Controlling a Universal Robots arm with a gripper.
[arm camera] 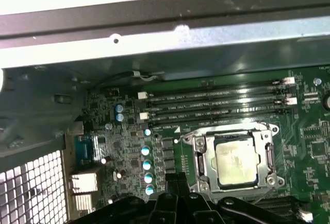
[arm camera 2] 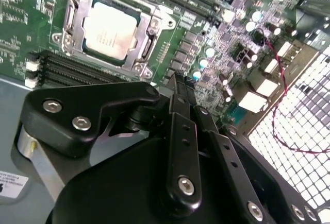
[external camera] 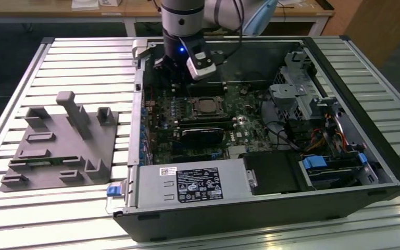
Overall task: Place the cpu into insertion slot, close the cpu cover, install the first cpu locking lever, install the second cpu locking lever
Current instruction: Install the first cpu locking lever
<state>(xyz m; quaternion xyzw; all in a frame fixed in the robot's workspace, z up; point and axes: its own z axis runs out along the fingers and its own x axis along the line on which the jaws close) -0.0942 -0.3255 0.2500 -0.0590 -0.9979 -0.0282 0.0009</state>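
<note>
Slatted metal table (external camera: 82, 57) carried an open computer case (external camera: 366, 130) and a grey plastic fixture (external camera: 61, 140). Inside, on the green motherboard (arm camera: 309, 131), the cpu (arm camera 2: 109, 31) sat in the insertion slot (external camera: 203, 107), the cpu cover (arm camera 2: 72, 26) lying flat around it. Close by, the black gripper (arm camera 2: 178, 87) hung above, fingers pressed together, gripping nothing. A black label (external camera: 198, 183) bore print that could not be read.

One overview, two close wrist cameras.
The exterior view looks steeply down on the whole open computer case (external camera: 255, 214) from its near side; both wrist views sit close above the green board (arm camera 2: 28, 15), sharing the cpu (arm camera 2: 109, 30).
</note>
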